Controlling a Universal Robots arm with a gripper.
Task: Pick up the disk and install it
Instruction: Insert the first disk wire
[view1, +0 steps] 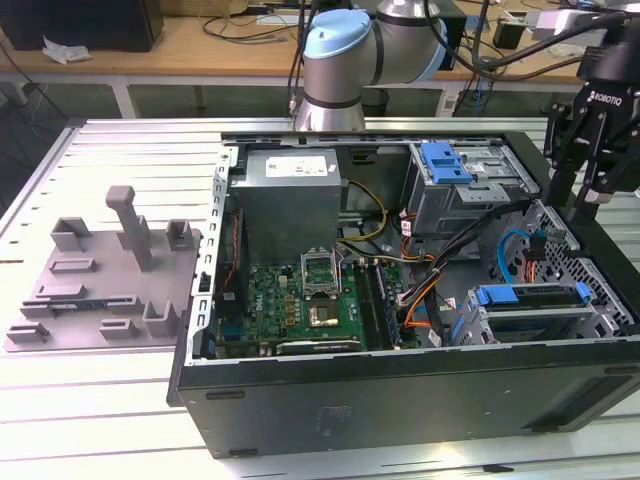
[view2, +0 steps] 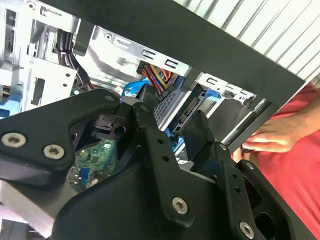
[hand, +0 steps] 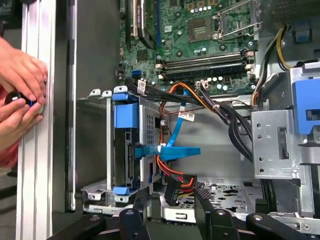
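Exterior view has the gripper (view1: 572, 205) hanging over the exterior view's right end of the open computer case (view1: 400, 400), up above the drive cages and not touching anything. Jaws are spread fairly wide with nothing between them, and it's the same story in both wrist views (hand: 175, 200) (view2: 170, 107): just empty air between the black fingers (hand: 205, 215).

The disk (view1: 530, 312) is sitting in the lower drive cage at the case's front corner, with its blue carrier rail showing along the edge. In the first wrist view you can see it (hand: 125, 150) slotted in on its side, blue tabs at both ends, and a flat blue cable (hand: 170, 151) running right up to it. Gripper is close by but clear of it.

A person's hands (hand: 20, 95) hold a small dark object just outside the case wall. The grey fixture plate (view1: 100, 280) sits on the table at the exterior view's left, well apart from the gripper.
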